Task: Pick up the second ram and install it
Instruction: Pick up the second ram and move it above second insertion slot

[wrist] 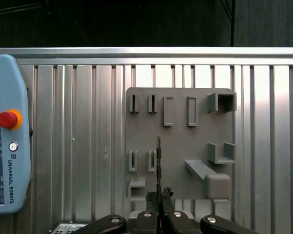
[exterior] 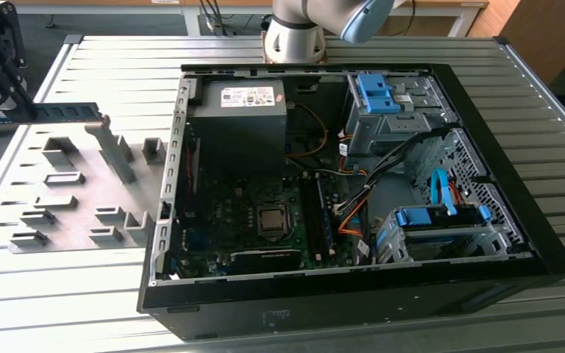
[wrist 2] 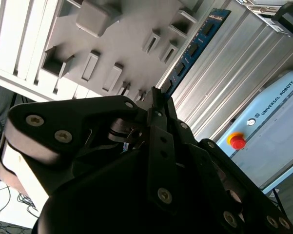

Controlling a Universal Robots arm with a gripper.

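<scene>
End effector [wrist: 158, 197] clamped on second ram [wrist 2: 195, 47], gray holder plate [wrist: 178, 146] beneath, teach pendant [wrist: 5, 161] nearby

One ram stick [exterior: 64, 112], one computer case [exterior: 341, 309], one pendant [wrist: 9, 161].

Silver table [exterior: 67, 309] of ribbed aluminium slats, seen in all views. Lying flat on it toward the exterior view's left – a flat gray plastic holder plate [exterior: 86, 195] studded with raised blocks and slots. Just beside that, toward the exterior view's right, a large black open-sided computer case [exterior: 361, 294] on its side. In both wrist views, resting on the slats apart from the plate – a pale blue control pendant [wrist: 5, 161] with a red button.
</scene>
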